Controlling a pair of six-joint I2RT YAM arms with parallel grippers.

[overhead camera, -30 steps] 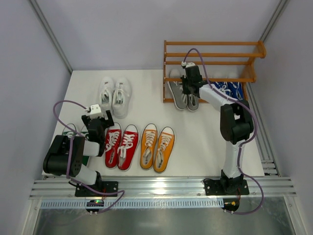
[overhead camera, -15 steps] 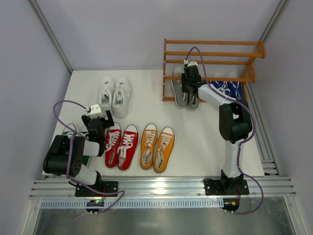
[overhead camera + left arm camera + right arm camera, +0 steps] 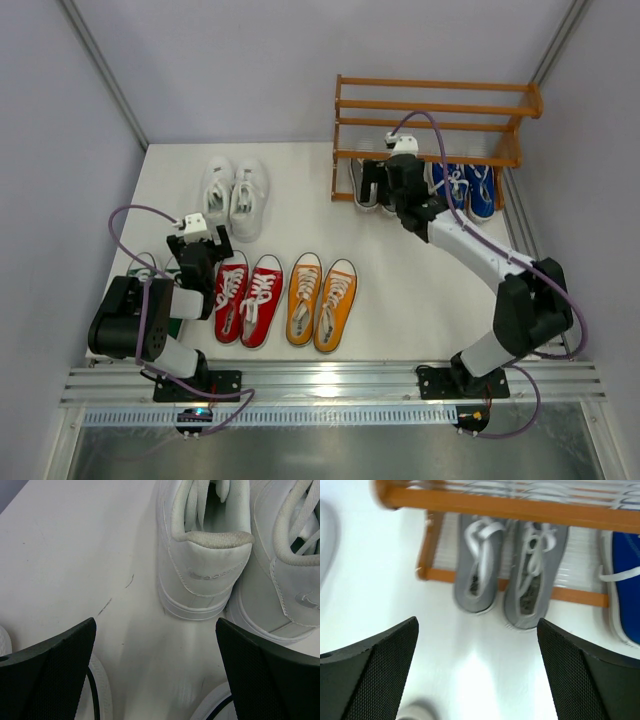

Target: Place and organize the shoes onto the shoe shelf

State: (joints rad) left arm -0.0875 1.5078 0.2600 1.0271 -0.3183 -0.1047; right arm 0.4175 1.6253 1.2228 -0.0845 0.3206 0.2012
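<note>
The orange-brown shoe shelf [image 3: 430, 108] stands at the back right. On its lowest tier lies the grey pair [image 3: 532, 575], toes in, heels past the front slat [image 3: 570, 596]. The blue pair [image 3: 466, 187] lies to its right. My right gripper [image 3: 477, 680] hangs open just in front of the grey heels, holding nothing; from above it [image 3: 378, 188] hides most of that pair. The white pair [image 3: 232, 195], red pair [image 3: 247, 297] and orange pair [image 3: 321, 302] lie on the table. The green pair [image 3: 148, 268] is mostly hidden under my left arm. My left gripper [image 3: 155, 680] stands open and empty in front of the white heels [image 3: 210, 570].
The shelf's middle rail [image 3: 495, 502] crosses above the grey shoes. White toe caps [image 3: 100, 695] of other shoes lie close under my left fingers. Grey walls close in the table on three sides, and a metal rail [image 3: 330, 382] runs along the near edge.
My right gripper has opened, let go of a grey shoe and drawn back from the shelf, its elbow swinging right. The grey pair now lies further in. The left arm has not moved.
</note>
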